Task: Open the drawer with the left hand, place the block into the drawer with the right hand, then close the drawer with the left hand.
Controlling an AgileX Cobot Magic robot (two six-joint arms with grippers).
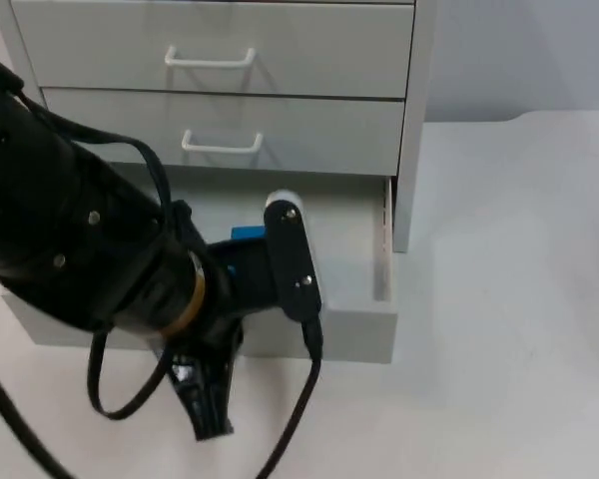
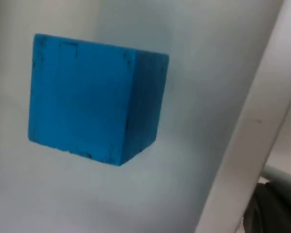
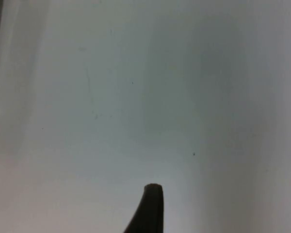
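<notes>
The cabinet's bottom drawer (image 1: 374, 324) is pulled out over the table. A blue block (image 1: 247, 234) lies on its floor, mostly hidden by my left arm in the top view. In the left wrist view the blue block (image 2: 94, 97) rests flat on the drawer floor, a little way from the drawer's front wall (image 2: 252, 126). My left gripper (image 1: 205, 399) hangs just outside the drawer's front panel, close to the handle (image 2: 281, 172). My right gripper (image 3: 150, 208) waits over bare white table, with nothing near it.
Two upper drawers of the white cabinet are shut, each with a white handle (image 1: 210, 60) (image 1: 223, 145). The cabinet's side panel (image 1: 404, 200) ends right of the open drawer. White table (image 1: 509, 299) stretches to the right and in front.
</notes>
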